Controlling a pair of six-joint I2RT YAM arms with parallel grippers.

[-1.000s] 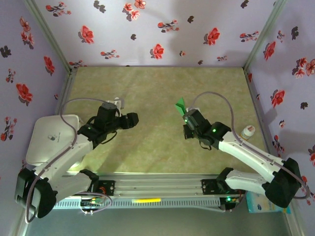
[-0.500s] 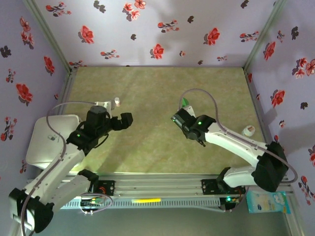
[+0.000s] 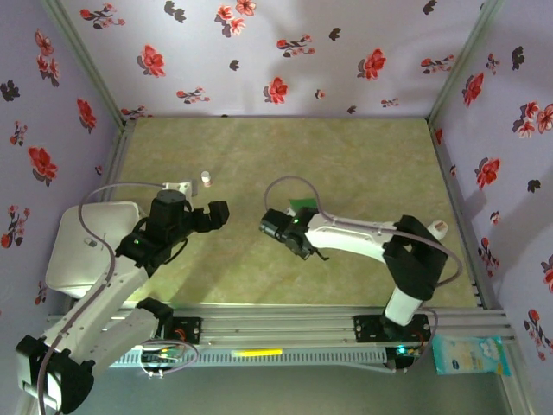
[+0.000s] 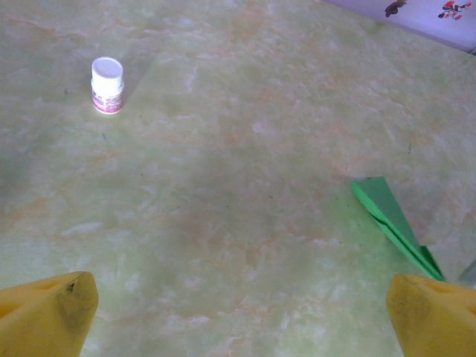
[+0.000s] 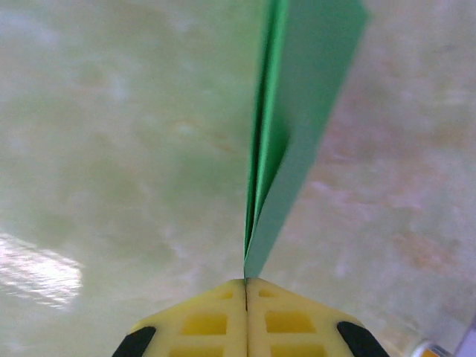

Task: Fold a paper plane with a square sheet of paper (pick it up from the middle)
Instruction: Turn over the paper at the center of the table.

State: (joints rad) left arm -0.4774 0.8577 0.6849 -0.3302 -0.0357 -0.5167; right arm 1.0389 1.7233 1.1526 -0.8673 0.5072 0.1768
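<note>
grip on the narrow bright-green folded paper plane (image 5: 297, 111): right closed, left wide

right gripper (image 5: 246, 286): yellow pads pressed together on the plane's narrow end, layers sandwiched along the centre crease. i read this as a pinch chosen to keep the folds from springing apart; the free end fans open slightly further out.

plane sits mid-table, just beyond the right gripper (image 3: 275, 226) in the top view, a sliver of green (image 3: 302, 204) showing past the wrist. from the left wrist camera it (image 4: 390, 223) lies low over the mottled green table (image 3: 363, 156), pointing away from the holder. whether it touches the surface i cannot tell.

left gripper (image 4: 239, 316): jaws spread as wide as they go, nothing between them, aimed across the table at the plane. top view puts it (image 3: 216, 213) near the right gripper but apart, as if standing by to take or press the paper.

small white bottle (image 4: 107, 85) stands upright well off to the far left, clear of the work.

judgement: folding looks largely done; a slip at the pinch would let the layers open.
</note>
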